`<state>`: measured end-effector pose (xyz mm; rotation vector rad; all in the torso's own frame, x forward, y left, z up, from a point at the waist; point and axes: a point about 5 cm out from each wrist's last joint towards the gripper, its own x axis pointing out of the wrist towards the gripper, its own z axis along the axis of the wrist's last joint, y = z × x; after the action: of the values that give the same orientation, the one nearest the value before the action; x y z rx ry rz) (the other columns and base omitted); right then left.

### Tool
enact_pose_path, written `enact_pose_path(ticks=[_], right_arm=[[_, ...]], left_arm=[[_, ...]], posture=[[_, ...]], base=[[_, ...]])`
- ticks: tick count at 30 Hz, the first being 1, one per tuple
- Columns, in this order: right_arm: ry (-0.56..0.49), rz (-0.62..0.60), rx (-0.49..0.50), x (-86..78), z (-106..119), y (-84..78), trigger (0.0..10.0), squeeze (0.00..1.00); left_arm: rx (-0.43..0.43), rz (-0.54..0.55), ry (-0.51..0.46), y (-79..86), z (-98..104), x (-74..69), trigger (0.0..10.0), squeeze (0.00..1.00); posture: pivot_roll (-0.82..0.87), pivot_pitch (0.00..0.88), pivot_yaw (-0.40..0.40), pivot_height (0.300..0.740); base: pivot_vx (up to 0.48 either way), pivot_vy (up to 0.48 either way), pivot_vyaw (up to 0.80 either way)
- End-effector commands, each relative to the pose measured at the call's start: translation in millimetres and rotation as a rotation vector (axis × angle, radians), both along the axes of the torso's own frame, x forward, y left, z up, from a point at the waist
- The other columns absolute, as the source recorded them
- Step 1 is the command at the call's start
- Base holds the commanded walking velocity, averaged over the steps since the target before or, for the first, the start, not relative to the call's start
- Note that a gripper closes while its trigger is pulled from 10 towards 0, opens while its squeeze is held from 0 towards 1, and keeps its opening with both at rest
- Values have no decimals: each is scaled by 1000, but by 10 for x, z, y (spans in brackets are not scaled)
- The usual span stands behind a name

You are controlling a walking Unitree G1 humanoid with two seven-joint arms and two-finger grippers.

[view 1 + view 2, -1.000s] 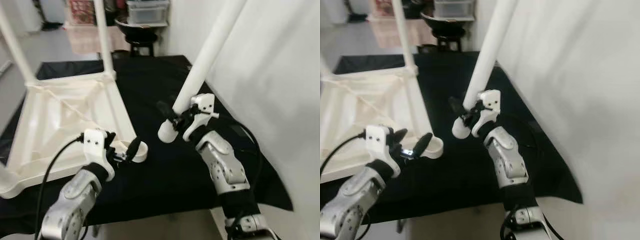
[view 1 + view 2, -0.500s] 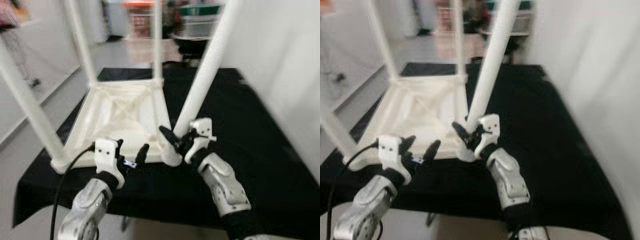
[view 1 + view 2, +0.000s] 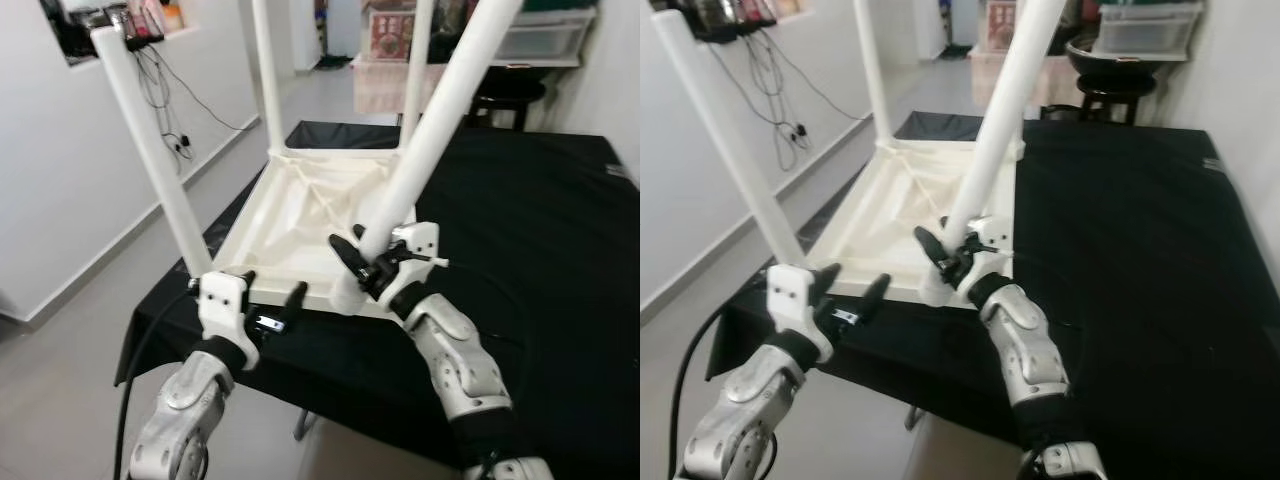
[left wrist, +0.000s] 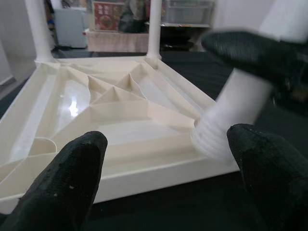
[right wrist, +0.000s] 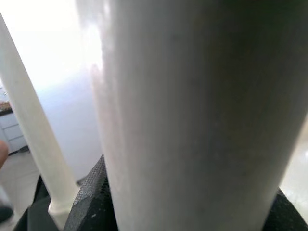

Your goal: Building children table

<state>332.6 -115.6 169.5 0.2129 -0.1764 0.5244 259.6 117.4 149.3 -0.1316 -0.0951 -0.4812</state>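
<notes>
White plastic table leg (image 3: 440,120), clamped in your right gripper (image 3: 368,268), leans over the upturned cream tabletop (image 3: 300,215); its threaded foot is still short of the near corner socket. Your left gripper (image 3: 270,310) waits open just beside.

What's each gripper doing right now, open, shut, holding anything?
Left gripper: open, empty, hovering at the upturned table top's near edge.
Right gripper: shut on the tilted white table leg, near its lower end.
</notes>
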Motion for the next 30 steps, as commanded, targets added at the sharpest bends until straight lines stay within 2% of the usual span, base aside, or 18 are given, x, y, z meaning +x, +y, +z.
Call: enact_pose_path(ticks=[1,5,6,7,8,9,11,12,14,18,23,28,30], right_arm=[[-62,8,13,21,159,26,10000,0],[-86,42,1,51,272,29,10000,0],[-117,115,-26,55,358,61,10000,0],[-117,115,-26,55,358,61,10000,0],[-144,212,-61,47,426,100,10000,0],[-144,212,-61,47,426,100,10000,0],[-176,393,-163,50,505,136,10000,0],[-176,393,-163,50,505,136,10000,0],[-174,484,-242,113,526,83,10000,0],[-167,505,-306,201,577,-15,10000,0],[-182,539,-348,245,712,-70,10000,0],[-196,559,-375,258,728,-4,10000,0],[-233,611,-349,232,801,116,10000,0]], left_arm=[[10,-34,-3,-11,28,-10,10000,0],[21,-71,-4,-41,37,-33,10000,0],[35,-110,-5,-69,41,-59,10000,0],[35,-110,-5,-69,41,-59,10000,0],[46,-147,-3,-95,46,-84,10000,0],[46,-147,-3,-95,46,-84,10000,0],[72,-206,-6,-136,70,-141,10000,0],[72,-206,-6,-136,70,-141,10000,0],[112,-247,-15,-162,93,-195,10000,0],[132,-240,-33,-134,128,-242,10000,0],[50,-188,-14,-54,181,-304,10000,0],[12,-154,11,-15,195,-304,10000,0],[-23,-161,33,32,198,-335,10000,0]], posture=[[2,0,24,740],[4,0,22,740],[3,0,21,740],[3,0,21,740],[3,0,20,740],[3,0,20,740],[6,20,12,740],[6,20,12,740],[15,40,8,740],[28,83,7,740],[33,125,8,740],[50,146,14,740],[54,153,24,740]], base=[[0,0,0],[0,0,0],[0,0,0],[0,0,0],[0,0,0],[0,0,0],[0,0,0],[0,0,0],[0,0,0],[0,0,0],[0,-459,0],[0,-92,0],[0,0,0]])
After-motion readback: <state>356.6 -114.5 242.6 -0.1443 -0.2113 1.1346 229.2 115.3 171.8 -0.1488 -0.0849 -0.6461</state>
